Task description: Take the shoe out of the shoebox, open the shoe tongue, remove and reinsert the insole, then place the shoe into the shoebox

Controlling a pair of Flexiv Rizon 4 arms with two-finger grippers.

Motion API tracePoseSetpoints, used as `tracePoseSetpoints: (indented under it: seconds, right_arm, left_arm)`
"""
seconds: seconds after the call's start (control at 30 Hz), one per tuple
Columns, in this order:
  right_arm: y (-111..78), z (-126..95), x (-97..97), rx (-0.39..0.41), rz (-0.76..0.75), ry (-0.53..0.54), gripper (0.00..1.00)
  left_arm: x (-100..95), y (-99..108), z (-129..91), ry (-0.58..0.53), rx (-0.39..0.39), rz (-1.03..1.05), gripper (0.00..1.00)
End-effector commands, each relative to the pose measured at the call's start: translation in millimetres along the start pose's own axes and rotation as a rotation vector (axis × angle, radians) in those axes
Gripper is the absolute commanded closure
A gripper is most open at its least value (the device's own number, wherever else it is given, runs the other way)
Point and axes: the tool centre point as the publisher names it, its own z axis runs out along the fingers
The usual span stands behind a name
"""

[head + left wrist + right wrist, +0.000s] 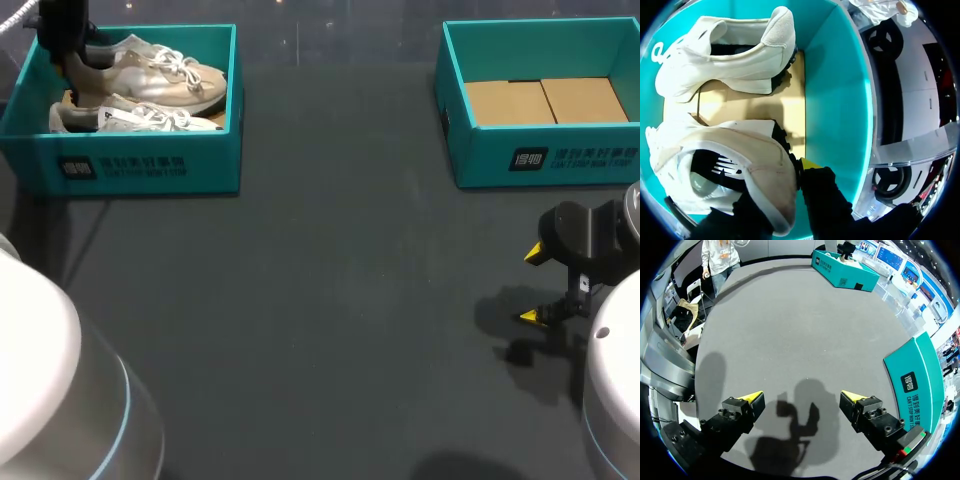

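Clamped with the left gripper [782, 187] on the heel of the shoe [735, 160]: one finger down inside the collar, the other outside against the back of the heel, yellow tip showing. Gripped at the very end, then, with the long axis running straight away from the gripper, heel to toe, along the length of the left box [840, 100]. Held just above the cardboard floor, heel close to the end wall, beside the other shoe [725, 55] and pointing the same way. Probably calls for setting the shoe down and opening the gripper to let it go. Best to keep clear of the end wall and of the neighbour. Spread wide and holding nothing on the right gripper [532, 285], low over the table [330, 300], near the right box [540, 160] and well apart from the shoe. Far nearer on the left, so no doubt whose move. Judged to be the last step, with the shoe going back into the box.
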Motion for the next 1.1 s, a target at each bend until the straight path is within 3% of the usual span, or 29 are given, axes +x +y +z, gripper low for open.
tracePoseSetpoints:
  seconds: [0.03, 0.7, 1.1]
  right_arm:
    - [0.0, -1, 2.1, 0.002, 0.0, -0.003, 0.0]
    - [0.0, -1, 2.1, 0.002, 0.0, -0.003, 0.0]
    - [0.0, -1, 2.1, 0.002, 0.0, -0.003, 0.0]
  left_arm:
    - [-1.2, 7, 6, 0.003, 0.009, 0.007, 1.0]
    - [-4.9, 8, 22, -0.033, 0.025, 0.052, 1.0]
    - [-5.4, 7, 22, -0.046, 0.026, 0.055, 0.67]
